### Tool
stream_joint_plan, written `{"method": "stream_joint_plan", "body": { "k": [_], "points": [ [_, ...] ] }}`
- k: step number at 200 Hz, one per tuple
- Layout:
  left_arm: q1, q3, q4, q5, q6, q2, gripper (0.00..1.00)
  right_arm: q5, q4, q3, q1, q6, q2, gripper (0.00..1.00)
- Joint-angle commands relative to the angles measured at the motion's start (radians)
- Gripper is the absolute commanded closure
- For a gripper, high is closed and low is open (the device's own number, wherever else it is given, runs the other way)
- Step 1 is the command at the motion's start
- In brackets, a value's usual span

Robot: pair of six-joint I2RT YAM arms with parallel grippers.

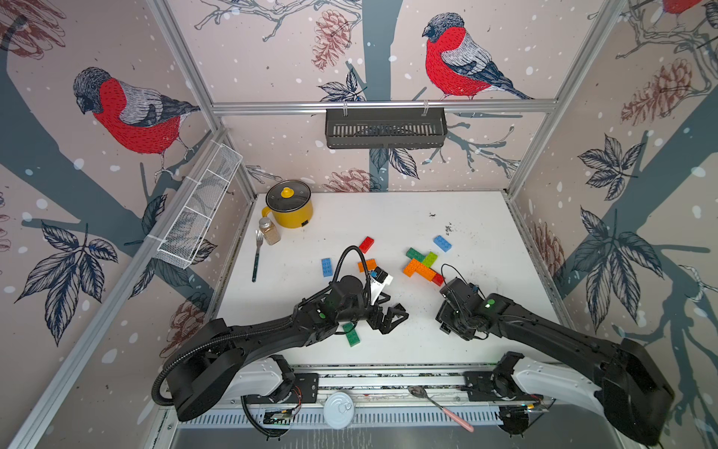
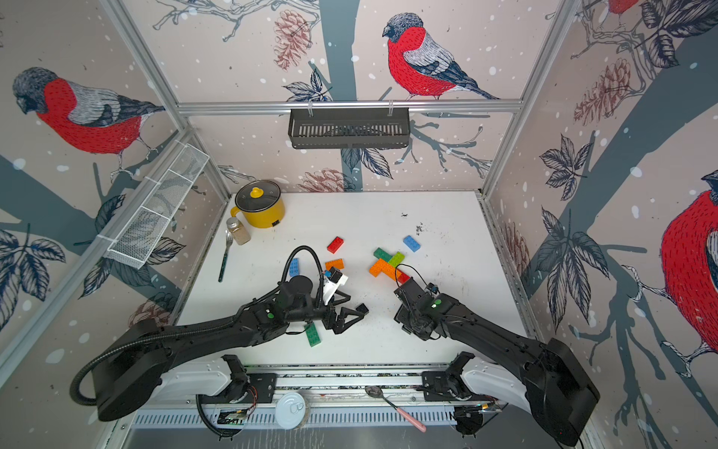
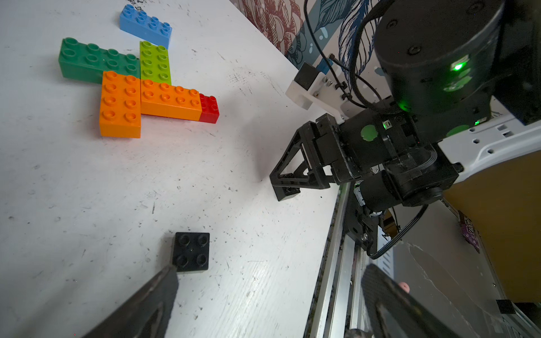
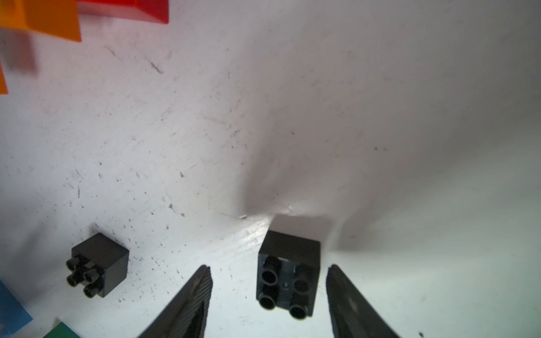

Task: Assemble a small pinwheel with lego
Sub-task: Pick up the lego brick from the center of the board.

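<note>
Right gripper (image 4: pixel 268 267) is spread around a black brick (image 4: pixel 288 281), not touching yet. Brick sits off-centre, so one jaw might shove it askew.

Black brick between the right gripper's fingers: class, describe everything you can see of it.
The black brick is a small, glossy plastic square with four round hollow studs facing the wrist camera. It sits on the white table between the right gripper's fingers, with a gap on either side.

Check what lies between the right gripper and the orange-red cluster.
Right wrist view: one black square brick sits between the right gripper's fingers; beyond it, only bare table up to the cluster.
</note>
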State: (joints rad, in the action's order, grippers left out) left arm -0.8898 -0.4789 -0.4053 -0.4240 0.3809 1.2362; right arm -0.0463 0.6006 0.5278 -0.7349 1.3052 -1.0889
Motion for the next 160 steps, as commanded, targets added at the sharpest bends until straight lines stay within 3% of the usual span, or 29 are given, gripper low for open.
{"method": "stream_joint_plan", "body": {
  "k": [1, 160],
  "points": [
    [-0.003, 0.002, -0.034, 0.004, -0.025, -0.02, 0.02, -0.04, 0.022, 0.0, -0.003, 0.005, -0.008, 0.37],
    [-0.005, -0.013, -0.001, 0.05, -0.032, -0.004, 0.02, -0.046, 0.012, -0.011, -0.05, -0.009, -0.04, 0.6]
  ]
}}
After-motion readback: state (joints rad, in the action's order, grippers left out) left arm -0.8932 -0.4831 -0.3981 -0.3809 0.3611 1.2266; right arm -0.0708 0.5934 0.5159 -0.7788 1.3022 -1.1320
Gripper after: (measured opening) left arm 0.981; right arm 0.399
